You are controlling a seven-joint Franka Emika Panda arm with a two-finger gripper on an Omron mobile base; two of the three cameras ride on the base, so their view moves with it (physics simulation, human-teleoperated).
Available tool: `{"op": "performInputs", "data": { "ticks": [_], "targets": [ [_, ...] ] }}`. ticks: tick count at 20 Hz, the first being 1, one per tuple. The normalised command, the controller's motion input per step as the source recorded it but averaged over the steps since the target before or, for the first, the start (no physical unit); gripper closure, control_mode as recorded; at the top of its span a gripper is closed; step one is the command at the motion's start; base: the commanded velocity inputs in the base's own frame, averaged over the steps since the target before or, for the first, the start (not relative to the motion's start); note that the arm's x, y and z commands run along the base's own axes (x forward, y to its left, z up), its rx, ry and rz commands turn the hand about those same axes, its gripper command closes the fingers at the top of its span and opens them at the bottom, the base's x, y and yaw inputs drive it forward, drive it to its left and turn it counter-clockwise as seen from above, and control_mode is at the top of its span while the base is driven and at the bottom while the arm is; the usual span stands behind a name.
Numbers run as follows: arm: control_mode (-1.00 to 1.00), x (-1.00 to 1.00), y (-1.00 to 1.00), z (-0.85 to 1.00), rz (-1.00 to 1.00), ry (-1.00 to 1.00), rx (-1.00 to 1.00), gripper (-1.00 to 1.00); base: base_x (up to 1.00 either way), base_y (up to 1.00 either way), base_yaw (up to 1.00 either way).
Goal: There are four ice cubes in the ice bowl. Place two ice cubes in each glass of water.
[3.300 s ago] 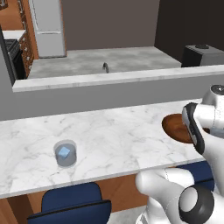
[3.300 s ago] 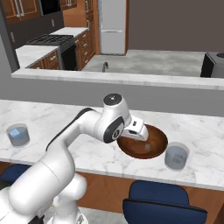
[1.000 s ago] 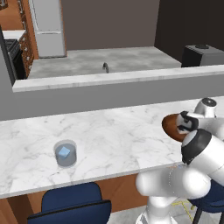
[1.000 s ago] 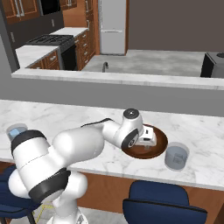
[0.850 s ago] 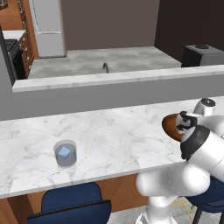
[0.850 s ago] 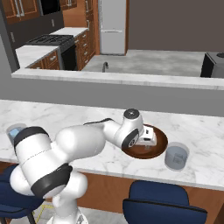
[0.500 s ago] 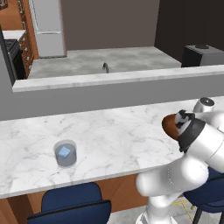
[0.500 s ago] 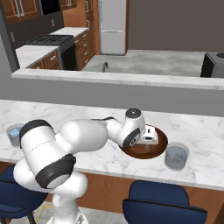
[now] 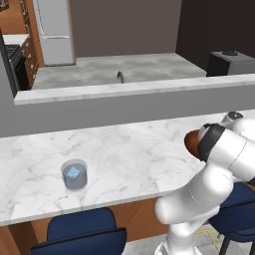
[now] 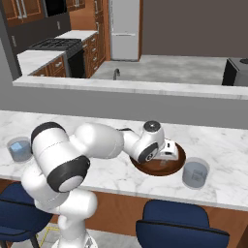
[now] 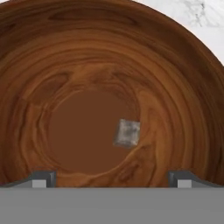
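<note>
The dark reddish-brown ice bowl [image 10: 160, 173] sits on the marble counter between the two glasses of water. My gripper [image 10: 169, 154] is lowered into it, open, its fingertips [image 11: 43, 178] wide apart with nothing between them. In the hand view a single pale ice cube [image 11: 127, 132] lies right of centre on the floor of the bowl [image 11: 87, 52], just ahead of my gripper [image 11: 112, 178]. The left glass [image 9: 74, 175] holds an ice cube [image 9: 73, 172]. The right glass [image 10: 195, 173] stands beside the bowl; I cannot make out what is in it. My arm hides most of the bowl [image 9: 191, 141] in the left base view.
A raised grey ledge [image 10: 145, 87] runs behind the counter, with a sink counter and fridge beyond. Blue stools [image 10: 179, 227] stand under the counter's front edge. The other glass [image 10: 19, 148] is far to the left.
The hand has come down from above the bowl into it. Over the last second the elbow has swung round while the hand stayed in the bowl. The jaws have stayed open.
</note>
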Motion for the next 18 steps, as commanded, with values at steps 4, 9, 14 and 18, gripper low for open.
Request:
{"op": "performInputs", "data": {
  "ticks": [4, 9, 14, 18],
  "targets": [
    [-1.00, 0.08, -0.03, -0.18, 0.00, 0.00, 0.00, -1.00, 0.00, 0.00, 0.00],
    [-1.00, 0.06, -0.03, -0.17, 0.00, 0.00, 0.00, -1.00, 0.00, 0.00, 0.00],
    [-1.00, 0.05, -0.01, -0.15, 0.00, 0.00, 0.00, -1.00, 0.00, 0.00, 0.00],
    [-1.00, 0.11, 0.00, -0.05, 0.00, 0.00, 0.00, -1.00, 0.00, 0.00, 0.00]
  ]
}}
